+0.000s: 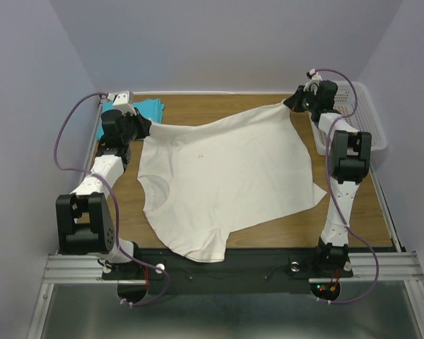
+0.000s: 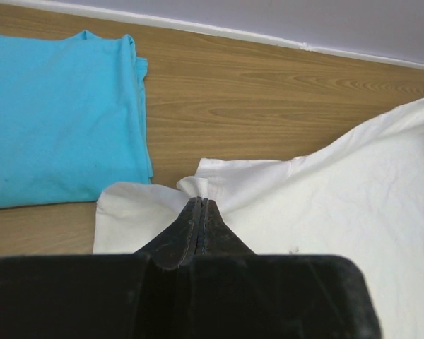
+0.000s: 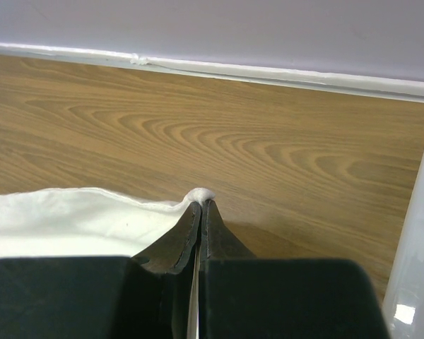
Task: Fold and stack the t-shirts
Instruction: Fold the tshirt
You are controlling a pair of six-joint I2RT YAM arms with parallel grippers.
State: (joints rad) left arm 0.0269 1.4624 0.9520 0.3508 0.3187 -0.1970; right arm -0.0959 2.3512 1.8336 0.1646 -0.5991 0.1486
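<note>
A large cream t-shirt [image 1: 226, 176] lies spread across the wooden table, its far edge lifted at two corners. My left gripper [image 1: 143, 126] is shut on the far left corner; in the left wrist view the cream t-shirt [image 2: 353, 191] bunches at the left gripper [image 2: 200, 201]. My right gripper [image 1: 291, 103] is shut on the far right corner, where a small tuft of the cream t-shirt [image 3: 71, 219] pokes past the right gripper [image 3: 200, 203]. A folded turquoise t-shirt [image 1: 150, 108] lies flat at the far left; the left wrist view shows the turquoise t-shirt [image 2: 56, 120] beside the cream one.
A white perforated basket [image 1: 364, 116] stands at the far right edge, close beside my right arm; its wall [image 3: 417, 261] shows in the right wrist view. The back wall [image 1: 226, 42] runs just behind both grippers. One of the shirt's sleeves hangs over the near table edge [image 1: 268, 248].
</note>
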